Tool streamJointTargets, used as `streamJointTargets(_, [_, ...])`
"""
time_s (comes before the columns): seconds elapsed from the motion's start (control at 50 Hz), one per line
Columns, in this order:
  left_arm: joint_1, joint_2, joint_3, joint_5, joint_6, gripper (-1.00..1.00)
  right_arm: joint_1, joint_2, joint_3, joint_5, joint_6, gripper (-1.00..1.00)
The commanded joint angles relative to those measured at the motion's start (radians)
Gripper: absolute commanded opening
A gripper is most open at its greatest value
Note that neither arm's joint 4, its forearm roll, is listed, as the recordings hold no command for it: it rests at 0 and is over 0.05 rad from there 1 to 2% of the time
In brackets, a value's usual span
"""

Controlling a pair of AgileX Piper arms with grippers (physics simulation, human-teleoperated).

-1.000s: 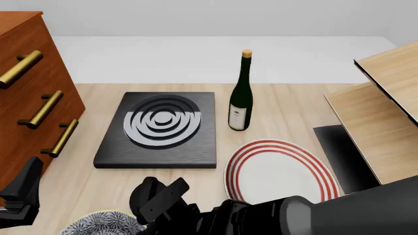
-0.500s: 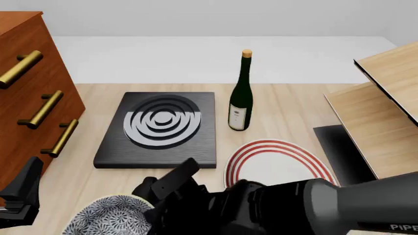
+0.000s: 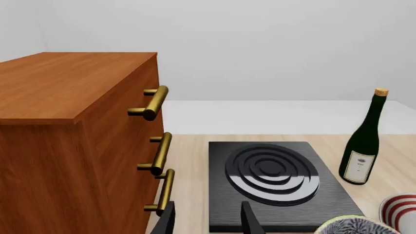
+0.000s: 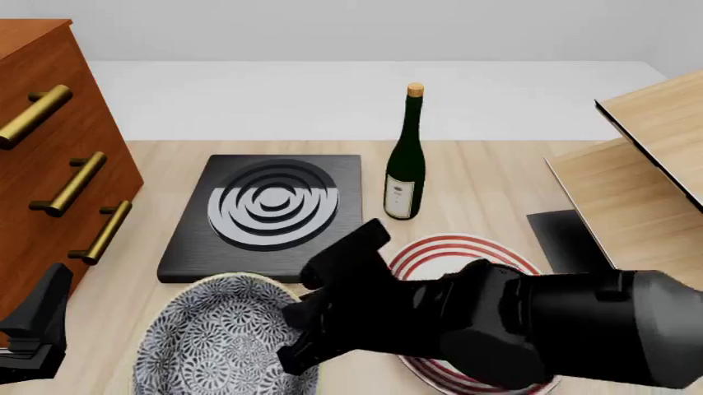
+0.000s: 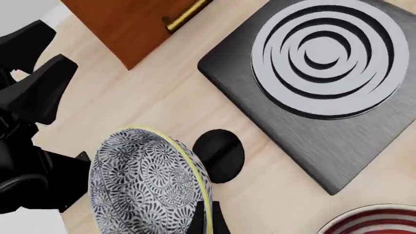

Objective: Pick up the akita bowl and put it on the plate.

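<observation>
Left wrist view: the left tool [image 3: 206,219] is seen with fingers spread and nothing between them, parked low beside the wooden dresser [image 3: 78,141]. Only a sliver of the akita bowl [image 3: 354,226] is seen at the frame edge, next to a sliver of the plate [image 3: 400,212]. The black slab [image 3: 273,183] and the wine bottle [image 3: 363,141] stand beyond.

Front view: the akita bowl [image 4: 225,341] is held clear of the bench [image 4: 495,177] by the right tool [image 4: 305,333], which is closed on the rim nearest the plate. The bowl is tipped, its mouth turned up and toward the camera, so its axis is leaning rather than upright. The plate [image 4: 467,251] lies just beside it, largely hidden by the right arm. The risk is judged to be a slip: a one-sided rim pinch on a deep bowl may let it swing or drop while it is carried across. The slab's near edge and the bottle are near the path and could be clipped.

Right wrist view: the akita bowl [image 5: 149,183] is seen, yellowish rim pinched between the fingers [image 5: 209,219], mouth facing the camera. A small black knob [image 5: 217,155] rests on the bench below it. If the tilt is not levelled before release, the bowl may be set down on its edge and roll off the plate [image 5: 383,222].
</observation>
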Motion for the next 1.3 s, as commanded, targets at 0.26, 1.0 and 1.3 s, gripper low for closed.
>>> streamJointTargets(0.26, [0.0, 0.0, 0.0, 0.0, 0.0, 1.0, -0.195, -0.194, 0.047, 0.09, -0.036, -1.0])
streamJointTargets(1.0, [0.0, 0.0, 0.0, 0.0, 0.0, 1.0, -0.534, -0.524, 0.242, 0.21, -0.028, -1.0])
streamJointTargets(1.3, [0.0, 0.0, 0.0, 0.0, 0.0, 1.0, -0.678, -0.601, 0.351, 0.209, -0.009, -1.0])
